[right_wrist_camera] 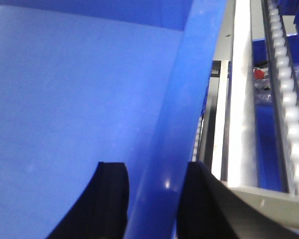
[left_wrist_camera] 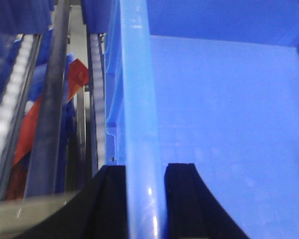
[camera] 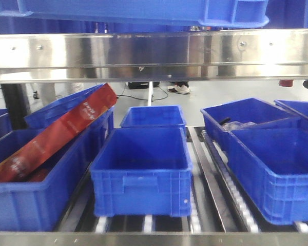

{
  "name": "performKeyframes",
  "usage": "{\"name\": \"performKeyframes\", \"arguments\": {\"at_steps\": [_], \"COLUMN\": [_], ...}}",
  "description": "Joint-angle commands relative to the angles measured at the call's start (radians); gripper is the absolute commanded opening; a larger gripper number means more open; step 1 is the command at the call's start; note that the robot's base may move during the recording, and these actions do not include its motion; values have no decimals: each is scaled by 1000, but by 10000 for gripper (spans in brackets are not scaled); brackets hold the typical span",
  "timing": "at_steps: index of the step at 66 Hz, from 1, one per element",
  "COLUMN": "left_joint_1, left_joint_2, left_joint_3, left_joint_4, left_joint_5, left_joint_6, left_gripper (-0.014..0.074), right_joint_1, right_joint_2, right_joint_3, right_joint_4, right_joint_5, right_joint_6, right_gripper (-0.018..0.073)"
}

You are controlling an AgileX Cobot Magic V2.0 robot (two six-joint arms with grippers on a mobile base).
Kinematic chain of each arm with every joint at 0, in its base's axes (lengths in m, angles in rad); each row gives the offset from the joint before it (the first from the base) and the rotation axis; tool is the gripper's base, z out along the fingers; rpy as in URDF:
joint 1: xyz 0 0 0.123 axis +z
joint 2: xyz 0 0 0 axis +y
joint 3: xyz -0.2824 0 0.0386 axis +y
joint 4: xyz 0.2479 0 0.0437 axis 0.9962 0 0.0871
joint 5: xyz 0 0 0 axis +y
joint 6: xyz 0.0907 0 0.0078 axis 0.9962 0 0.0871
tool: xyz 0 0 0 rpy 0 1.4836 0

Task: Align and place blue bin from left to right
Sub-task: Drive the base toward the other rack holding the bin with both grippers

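- Task item, the blue bin (camera: 143, 10), sat at the very top of the front view, above the steel rail (camera: 154, 54). Only its underside and one ribbed corner at upper right showed. Whether it rested on an upper level or hung clear, I could not tell.
- The left end effector (left_wrist_camera: 145, 172) was at the bottom of its wrist view. Its two black fingers straddled the bin's thick rim, one outside the wall and one inside, both pressed against it and pinching the rim.
- The right end effector (right_wrist_camera: 154, 169) was likewise pinching the opposite rim, with one finger inside the bin and one outside.
- Both wrist views showed a bare bin floor with nothing in it.
- Handling, my judgement: the moulded plastic looked stiff, and an empty bin would be light for its bulk. The walls looked smooth and glossy, so likely slick under the pads. The rim is the sensible hold since it gives an edge to bite on. With holds on opposite rims, the arms would need to move level and together, or the bin would tilt or twist.
- Roller tracks (right_wrist_camera: 289, 99) ran beside the bin at the right of the right wrist view. The bin would likely roll freely once set on them.
- On the lower shelf were more blue bins (camera: 141, 179). One at lower left held a leaning red carton (camera: 56, 136).
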Motion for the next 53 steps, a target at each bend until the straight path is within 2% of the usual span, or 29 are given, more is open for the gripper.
{"name": "performKeyframes", "arguments": {"at_steps": [1,53], "left_joint_1": [-11,-11], "left_joint_2": [-32,-32], "left_joint_3": [-24,-24], "left_joint_4": [-73,-73], "left_joint_5": [-361,-361], "left_joint_6": [2,2], "left_gripper": [-111,-111], "right_joint_1": [-2,-2], "right_joint_2": [-5,-5], "right_joint_3": [-13,-13], "right_joint_4": [-2,-2], "right_joint_5": [-89,-89], "right_joint_6": [19,19], "right_gripper": [-70,-70]}}
